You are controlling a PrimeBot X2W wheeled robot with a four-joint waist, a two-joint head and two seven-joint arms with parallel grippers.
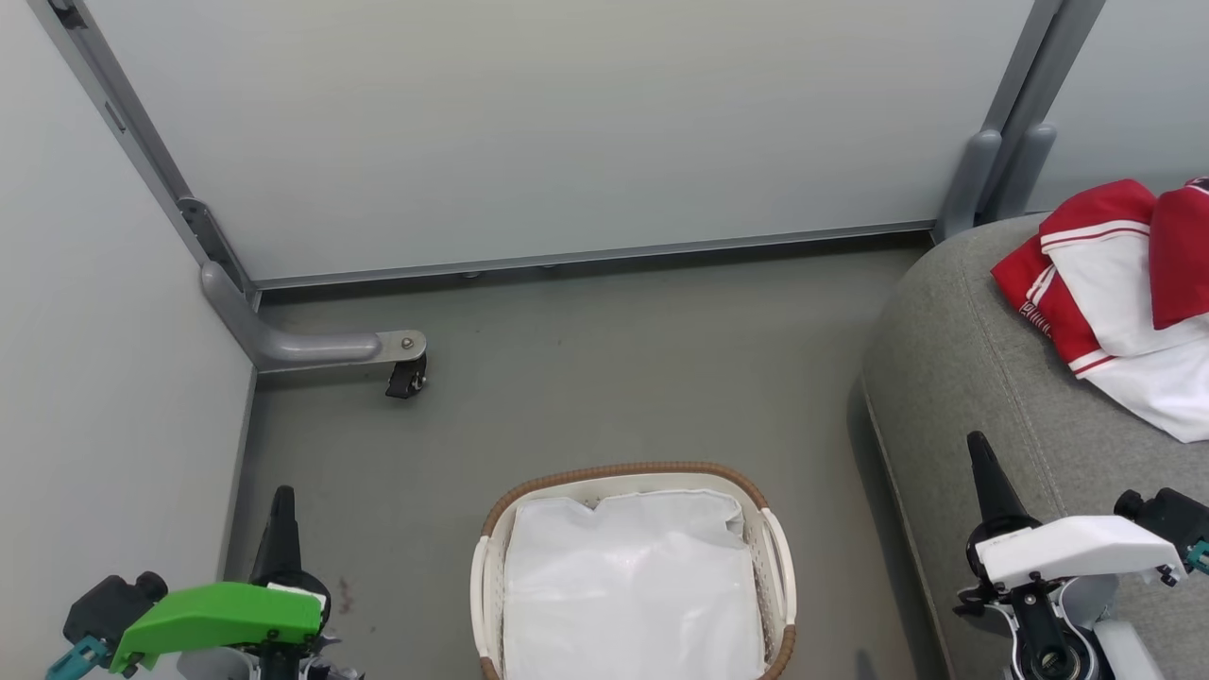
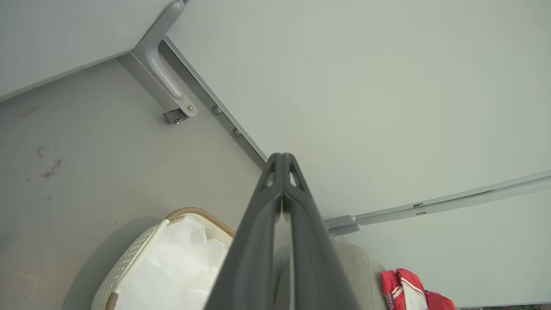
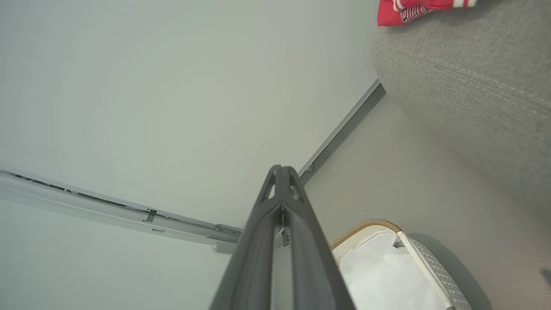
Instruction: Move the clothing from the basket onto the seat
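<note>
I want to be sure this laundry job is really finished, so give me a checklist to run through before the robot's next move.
1. Basket free of red clothing: ok. The white liner covers the inside and no red shows.
2. Clothing on the seat: ok. It lies on the cushion's top.
3. Left end effector shut and holding nothing: ok.
4. Right end effector shut and holding nothing: ok.
5. Nothing hidden under the liner: cannot tell.
6. All of the clothing resting on the seat: cannot tell. The head view's edge cuts off its far side.
</note>
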